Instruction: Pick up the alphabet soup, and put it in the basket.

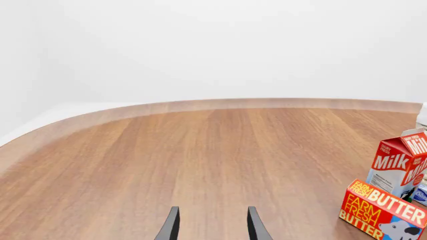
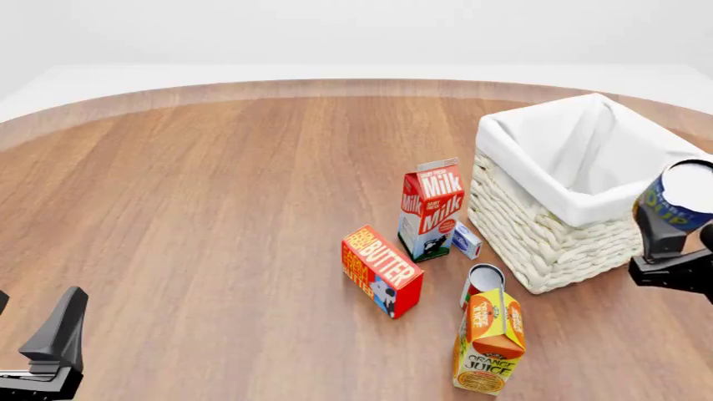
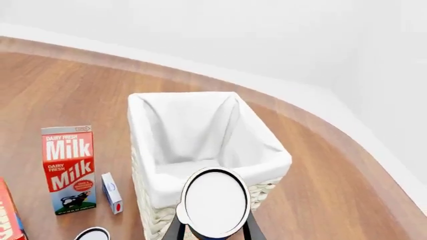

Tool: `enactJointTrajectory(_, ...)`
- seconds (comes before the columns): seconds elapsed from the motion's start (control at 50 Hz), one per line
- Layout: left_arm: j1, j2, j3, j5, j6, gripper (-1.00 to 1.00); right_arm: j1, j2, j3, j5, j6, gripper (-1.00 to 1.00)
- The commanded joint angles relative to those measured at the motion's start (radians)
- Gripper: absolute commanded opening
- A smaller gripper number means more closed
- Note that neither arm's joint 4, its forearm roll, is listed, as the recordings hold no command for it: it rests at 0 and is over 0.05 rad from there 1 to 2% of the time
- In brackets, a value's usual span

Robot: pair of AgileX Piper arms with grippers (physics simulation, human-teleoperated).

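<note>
Now my right gripper (image 3: 212, 231) pinches the short blue-and-yellow alphabet soup can (image 2: 680, 198), held aloft just beside the cream wicker basket (image 2: 535, 234) with its white liner. I should carry it further over the opening before letting go, lest it clip the rim. My left gripper (image 1: 212, 224) hangs spread and empty, low over the wooden table (image 1: 200, 160).

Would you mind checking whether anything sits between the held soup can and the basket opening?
Nothing visible does. The right pincer holds the alphabet soup lifted beside the basket, near its rim; the liner-lined interior looks empty, and the cartons stand on the basket's other side.
</note>
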Motion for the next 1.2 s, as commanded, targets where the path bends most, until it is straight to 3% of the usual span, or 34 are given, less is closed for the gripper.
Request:
enactJointTrajectory(0.02, 0.0, 0.0, 0.0, 0.0, 0.0, 1.0, 0.014, 0.014, -0.054, 0.009, 0.012, -1.0)
enactJointTrajectory(0.34, 0.0, 0.0, 0.0, 0.0, 0.0, 1.0, 0.033, 0.106, -0.123, -0.026, 0.0, -1.0)
enactJointTrajectory(0.7, 0.0, 0.0, 0.0, 0.0, 0.0, 1.0, 0.037, 0.167, -0.234, 0.024, 0.004, -1.0)
enactJointTrajectory(1.04, 0.0, 0.0, 0.0, 0.0, 0.0, 1.0, 0.05, 0.216, -0.329, 0.073, -0.027, -1.0)
enactJointTrajectory(1.2, 0.0, 0.0, 0.0, 0.0, 0.0, 1.0, 0.063, 0.259, -0.359, 0.063, -0.012, -1.0)
